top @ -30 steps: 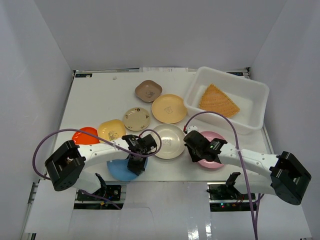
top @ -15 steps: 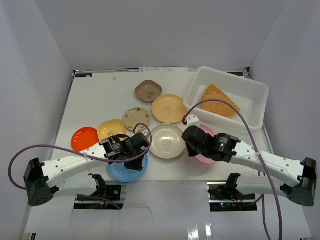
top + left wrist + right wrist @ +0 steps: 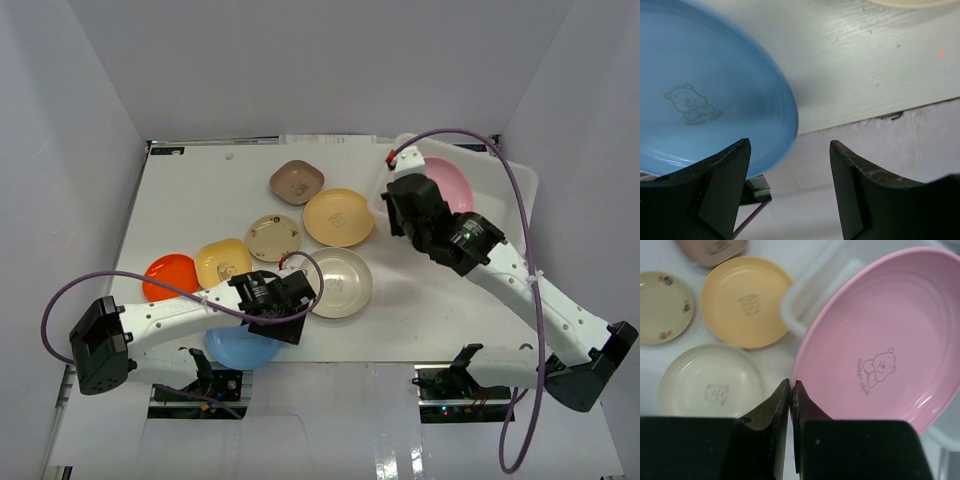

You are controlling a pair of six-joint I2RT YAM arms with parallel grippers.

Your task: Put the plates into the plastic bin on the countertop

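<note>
A pink plate (image 3: 450,183) (image 3: 880,335) hangs tilted over the plastic bin (image 3: 522,190) (image 3: 815,285) at the back right, with my right gripper (image 3: 424,192) (image 3: 790,383) shut on its rim. My left gripper (image 3: 291,320) (image 3: 789,146) stands open at the countertop's (image 3: 190,200) near edge with nothing between its fingers. Just left of it, the blue plate (image 3: 240,348) (image 3: 705,100) overhangs that edge. Cream (image 3: 338,282), yellow-orange (image 3: 338,217), beige (image 3: 273,238), brown (image 3: 296,180), yellow (image 3: 222,262) and red-orange (image 3: 168,277) plates lie on the countertop.
White walls close in the countertop on the left, back and right. A purple cable (image 3: 120,280) loops over the left arm and another (image 3: 515,200) arcs over the bin. The plates crowd the middle and front left.
My right gripper has lifted the pink plate off the front of the countertop and carried it back over the bin. My left gripper has opened and let go of the blue plate.
</note>
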